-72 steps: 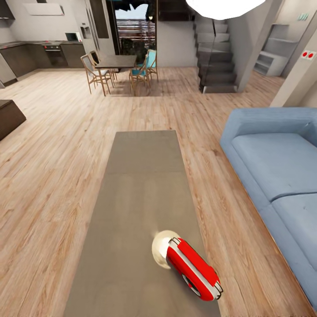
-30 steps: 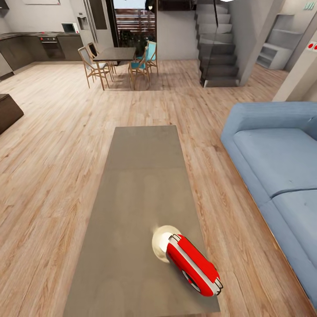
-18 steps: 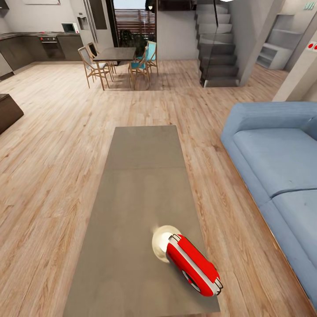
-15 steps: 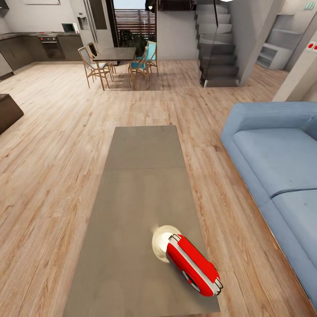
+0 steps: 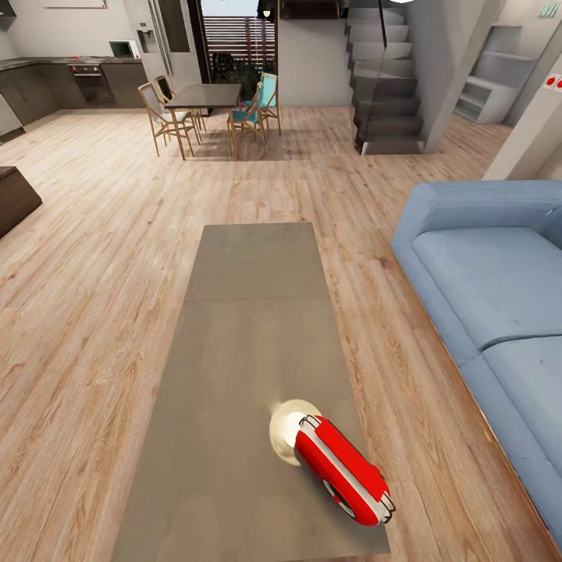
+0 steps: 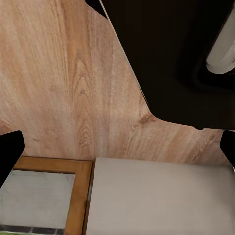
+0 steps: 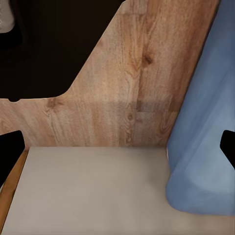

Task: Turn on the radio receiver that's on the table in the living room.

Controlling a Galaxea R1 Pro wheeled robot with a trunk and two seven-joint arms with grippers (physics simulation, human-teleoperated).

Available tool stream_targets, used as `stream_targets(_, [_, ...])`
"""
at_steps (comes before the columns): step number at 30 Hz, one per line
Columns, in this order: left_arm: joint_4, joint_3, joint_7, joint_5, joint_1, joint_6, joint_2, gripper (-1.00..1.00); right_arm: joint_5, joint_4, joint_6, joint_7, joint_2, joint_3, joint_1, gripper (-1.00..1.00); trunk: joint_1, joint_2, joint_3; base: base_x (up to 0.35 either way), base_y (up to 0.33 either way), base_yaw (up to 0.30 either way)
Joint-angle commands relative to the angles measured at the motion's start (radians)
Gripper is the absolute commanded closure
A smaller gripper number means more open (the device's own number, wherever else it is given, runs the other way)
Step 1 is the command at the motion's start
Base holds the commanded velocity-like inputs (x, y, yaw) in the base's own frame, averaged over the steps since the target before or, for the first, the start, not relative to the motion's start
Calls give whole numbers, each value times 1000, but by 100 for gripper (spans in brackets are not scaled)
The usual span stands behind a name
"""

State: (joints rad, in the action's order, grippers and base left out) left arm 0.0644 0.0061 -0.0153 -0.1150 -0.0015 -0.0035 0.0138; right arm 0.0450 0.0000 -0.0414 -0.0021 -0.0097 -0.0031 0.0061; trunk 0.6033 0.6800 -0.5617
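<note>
So the radio receiver sits on the long grey-taupe bench down at the near end, toward the sofa-side edge; it's lying angled, red body with white trim, and there's a pale round glare on the glossy top right beside it. The blue sofa runs along the right side of the bench with a strip of wood floor between them; further back there's a dark dining table with wooden chairs, a kitchen along the wall and a staircase.

Left tool: in the left wrist view its two dark fingertips sit at opposite edges of the picture, so it's spread wide apart and holding nothing; ahead of it is plank floor, a pale flat surface and a wood-framed panel. Right tool: same deal, fingertips far apart at both edges, nothing between them; ahead of it there's floor, a pale surface, and blue upholstery off to one side. The radio is nowhere near either tool as far as I can see.
</note>
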Motion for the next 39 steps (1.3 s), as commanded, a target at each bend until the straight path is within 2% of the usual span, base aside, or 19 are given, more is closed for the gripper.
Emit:
stream_targets(1, [0, 0, 0, 0, 0, 0, 0, -100, 0, 0, 0, 0, 0, 0, 0, -100, 0, 0, 0, 0, 0, 0])
stream_targets(39, [10, 0, 0, 0, 0, 0, 0, -100, -2, 0, 7, -6, 4, -3, 0, -100, 0, 0, 0, 0, 0, 0])
